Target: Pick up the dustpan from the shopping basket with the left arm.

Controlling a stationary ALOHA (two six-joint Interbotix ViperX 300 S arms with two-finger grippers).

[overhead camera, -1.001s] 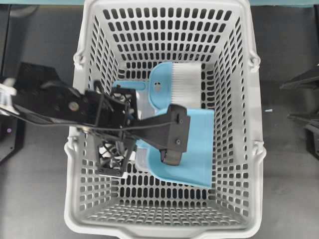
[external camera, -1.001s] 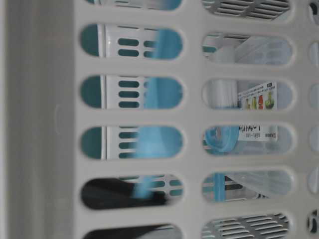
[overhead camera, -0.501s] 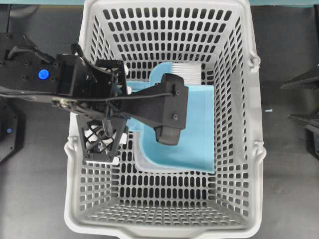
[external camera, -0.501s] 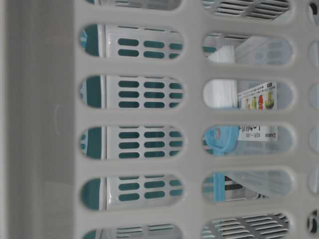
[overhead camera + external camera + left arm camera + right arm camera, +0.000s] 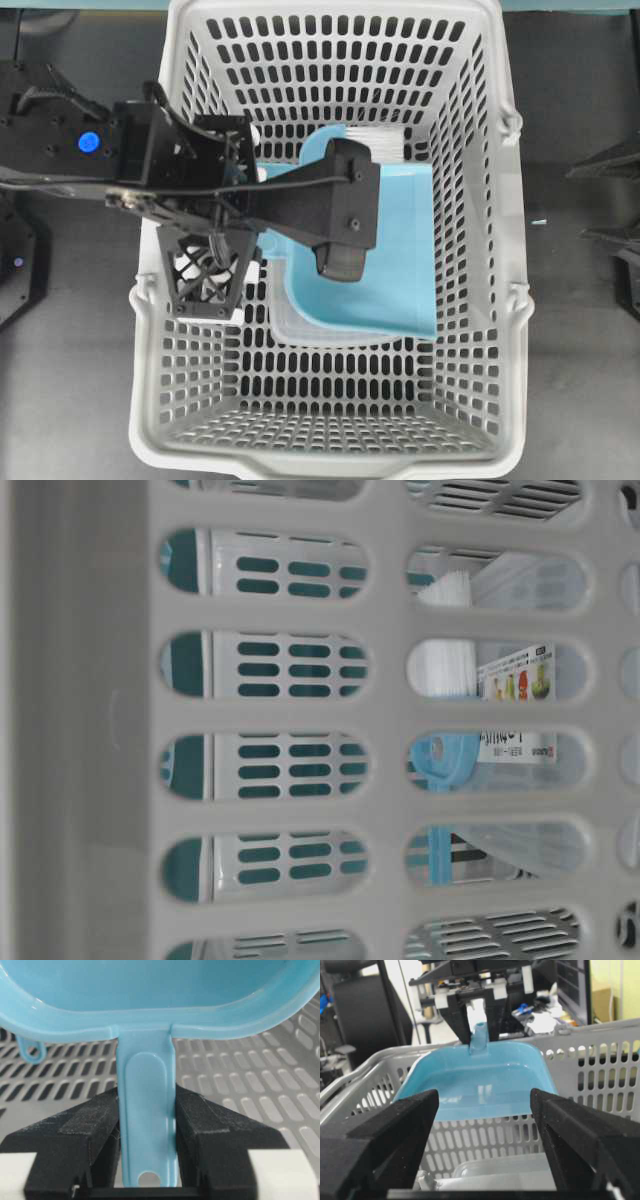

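On the dark worktop (image 5: 70,400), the shopping basket (image 5: 480,300) is being cleared: the dustpan (image 5: 480,1077) is being held above its rim, handle clenched in the left arm's jaws. The right gripper (image 5: 485,1125) is being kept released, holding nothing.

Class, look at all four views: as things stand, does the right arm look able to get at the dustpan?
Probably yes. The dustpan hangs above the shopping basket rim, held by the left gripper at its handle. The open right gripper faces its scoop with nothing between.
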